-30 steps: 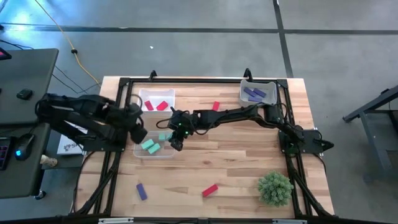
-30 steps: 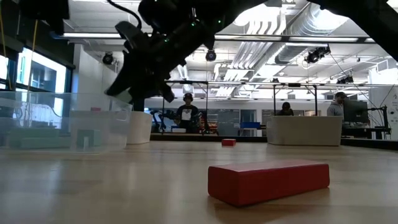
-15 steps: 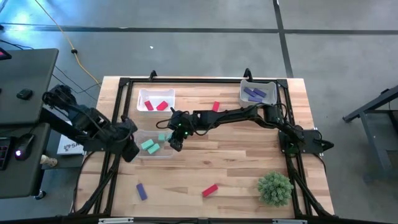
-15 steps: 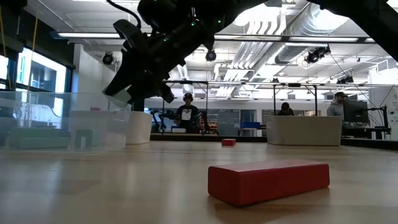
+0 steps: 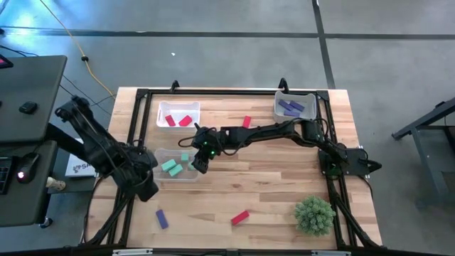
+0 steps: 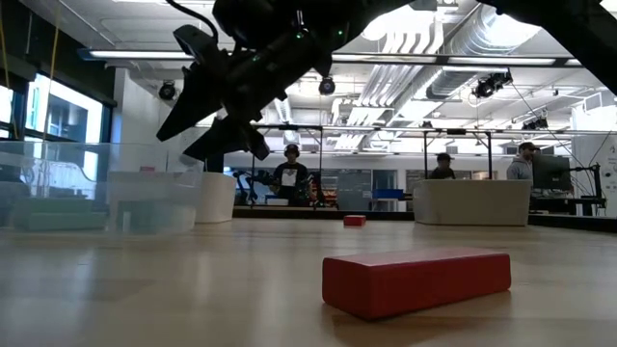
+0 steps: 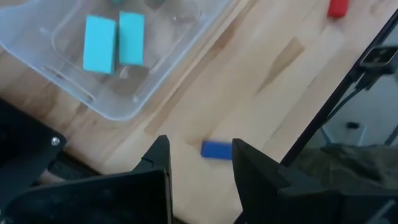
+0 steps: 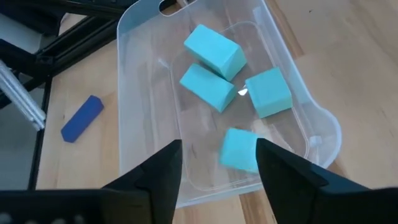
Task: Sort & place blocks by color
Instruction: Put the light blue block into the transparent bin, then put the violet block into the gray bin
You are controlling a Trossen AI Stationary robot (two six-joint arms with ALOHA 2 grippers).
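So we're hovering the right tool (image 5: 200, 162) over the clear bin (image 5: 158, 176) that sits left of centre on the counter (image 5: 270, 192), and its fingers are spread apart with nothing between them. In the right wrist view there are four teal blocks (image 8: 212, 51) lying in that bin, one of them right under the tool, so we're guessing that drop is done.

The left tool (image 7: 200, 163) is hanging near the counter's front-left edge, fingers parted a little and empty as far as we can tell.

What's left loose: a blue-purple bar (image 5: 161, 218) near the front-left, a red bar (image 5: 240, 217) at front centre, and a small red block (image 5: 247, 121) toward the back. The red bin (image 5: 178, 107) is at back-left, the purple bin (image 5: 295, 96) at back-right.

The bit that matters next, we think: the blue-purple bar is lying just ahead of the left tool, showing between its fingers in the left wrist view, with its long axis running across the gap rather than along it. The left arm is clearly nearer to it than the right. We're probably needing a wrist turn before closing on it.
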